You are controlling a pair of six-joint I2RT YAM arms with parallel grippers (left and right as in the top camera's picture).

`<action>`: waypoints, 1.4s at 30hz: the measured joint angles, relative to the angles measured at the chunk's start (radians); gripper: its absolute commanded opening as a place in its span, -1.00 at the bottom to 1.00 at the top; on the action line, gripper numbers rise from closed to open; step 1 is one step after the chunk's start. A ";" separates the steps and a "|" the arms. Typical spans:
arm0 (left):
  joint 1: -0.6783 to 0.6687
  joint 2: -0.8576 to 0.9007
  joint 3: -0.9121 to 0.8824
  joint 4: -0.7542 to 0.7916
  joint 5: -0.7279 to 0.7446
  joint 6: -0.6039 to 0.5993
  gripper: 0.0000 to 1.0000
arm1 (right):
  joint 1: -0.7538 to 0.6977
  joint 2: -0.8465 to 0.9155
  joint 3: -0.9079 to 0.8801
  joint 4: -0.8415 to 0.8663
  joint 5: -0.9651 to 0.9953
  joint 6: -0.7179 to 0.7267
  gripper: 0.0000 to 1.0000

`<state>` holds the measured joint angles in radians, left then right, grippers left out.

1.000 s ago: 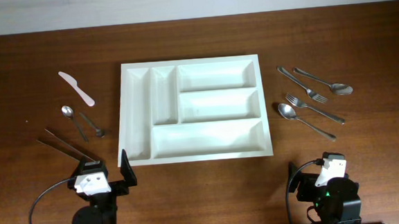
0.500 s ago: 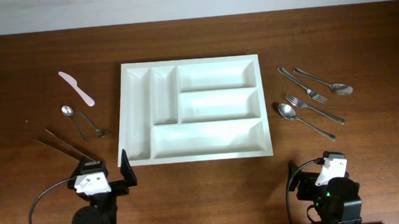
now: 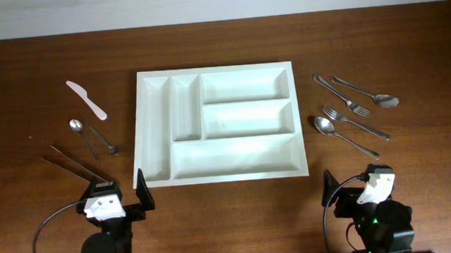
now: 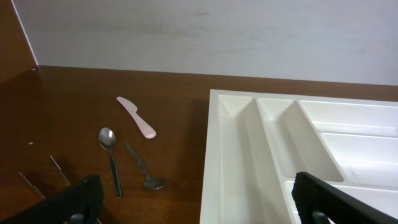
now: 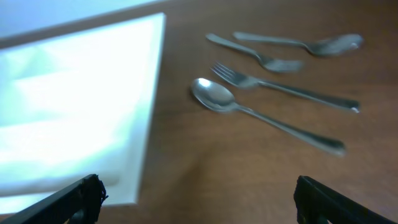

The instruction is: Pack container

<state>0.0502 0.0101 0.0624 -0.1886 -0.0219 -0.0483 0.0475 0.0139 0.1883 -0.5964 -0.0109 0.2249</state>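
Nothing's packed yet, as far as anyone can see. Far left on the worktop (image 3: 19, 92) lie a white knife (image 3: 86, 100), a small spoon (image 3: 83, 139), a short utensil (image 3: 103, 140) just beside it, and a pair of thin metal rods (image 3: 74, 160) that could be tongs or skewers, hard to call. The left claw (image 4: 202, 202) hovers at the near edge with its fingers spread wide and nothing between them. The container (image 3: 235, 156) sits mid-worktop with all five compartments bare. The right claw (image 5: 205, 199) is spread just as wide and is empty too. Off to the right lie a near spoon (image 3: 351, 139), an upper fork (image 3: 340, 94), a lower fork (image 3: 359, 124) and a far spoon (image 3: 362, 91), slanted side by side near the container, none touching it. So the whole job looks to be left, with every piece waiting on the wood. Material-wise, the knife looks like matte plastic with a rounded blade. The small spoon is shiny metal and the rods are very slim. The container is smooth white plastic with rounded corners, two narrow upright slots on its left and three long horizontal bays. The right-side cutlery is polished steel with slim handles. The worktop is dark reddish wood with a fine grain.
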 measured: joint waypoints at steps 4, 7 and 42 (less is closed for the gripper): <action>0.000 0.000 0.000 0.000 0.000 0.000 0.98 | 0.000 0.000 -0.002 0.112 -0.063 0.003 0.97; 0.000 0.000 0.000 0.000 0.000 0.000 0.98 | 0.000 0.000 -0.001 0.170 -0.092 0.016 0.97; 0.000 0.001 -0.001 0.000 0.000 0.000 0.99 | -0.063 1.501 1.121 -0.554 0.030 -0.101 1.00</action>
<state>0.0502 0.0109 0.0616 -0.1886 -0.0219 -0.0479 -0.0154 1.5146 1.3090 -1.1503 0.0189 0.1238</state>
